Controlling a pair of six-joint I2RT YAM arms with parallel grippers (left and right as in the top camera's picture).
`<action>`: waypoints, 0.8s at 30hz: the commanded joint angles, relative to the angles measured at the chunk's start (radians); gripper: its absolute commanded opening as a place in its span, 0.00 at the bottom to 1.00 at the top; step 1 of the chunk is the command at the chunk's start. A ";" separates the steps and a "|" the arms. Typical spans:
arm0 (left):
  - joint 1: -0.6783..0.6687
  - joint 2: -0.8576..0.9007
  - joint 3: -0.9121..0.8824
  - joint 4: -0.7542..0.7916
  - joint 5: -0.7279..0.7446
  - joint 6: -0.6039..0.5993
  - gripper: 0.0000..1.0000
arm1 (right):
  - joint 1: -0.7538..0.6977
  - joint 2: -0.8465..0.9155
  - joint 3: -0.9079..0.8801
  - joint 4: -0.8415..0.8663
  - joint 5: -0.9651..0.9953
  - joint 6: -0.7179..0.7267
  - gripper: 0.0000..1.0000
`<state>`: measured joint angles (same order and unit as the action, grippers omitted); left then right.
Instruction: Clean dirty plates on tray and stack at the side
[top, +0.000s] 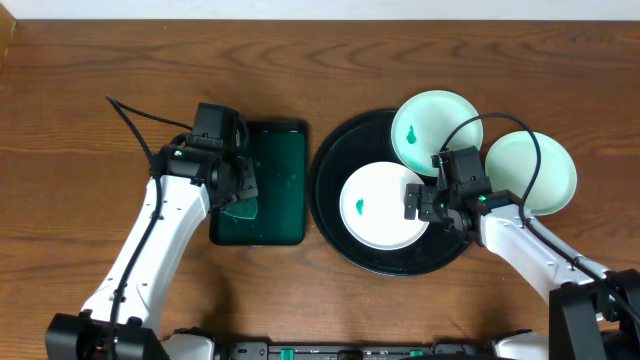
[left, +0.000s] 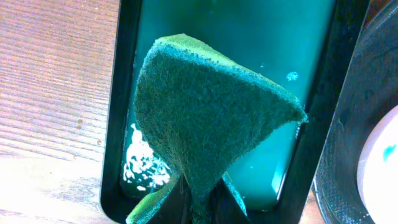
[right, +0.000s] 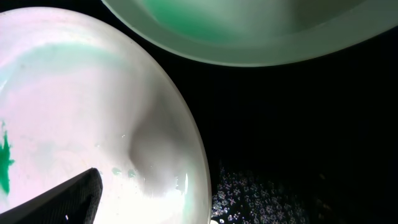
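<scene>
Left wrist, sponge (left: 205, 118) fills view, plate (left: 380, 177) cropped

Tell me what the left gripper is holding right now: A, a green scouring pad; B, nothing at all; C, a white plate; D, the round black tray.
A: the left gripper is shut on a green scouring pad, which it holds over the dark green rectangular tray.
</scene>
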<state>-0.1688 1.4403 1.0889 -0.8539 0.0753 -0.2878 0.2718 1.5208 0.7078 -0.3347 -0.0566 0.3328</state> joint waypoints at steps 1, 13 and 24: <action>-0.001 0.006 0.028 0.002 -0.009 -0.002 0.07 | -0.001 -0.011 0.010 0.002 -0.004 0.003 0.99; -0.001 0.006 0.028 0.003 -0.009 -0.002 0.08 | -0.001 -0.011 0.010 0.002 -0.004 0.003 0.99; -0.001 0.006 0.028 -0.009 -0.008 -0.029 0.08 | -0.001 -0.011 0.010 0.002 -0.004 0.003 0.99</action>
<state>-0.1688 1.4403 1.0889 -0.8593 0.0753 -0.2886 0.2718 1.5208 0.7078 -0.3347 -0.0566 0.3328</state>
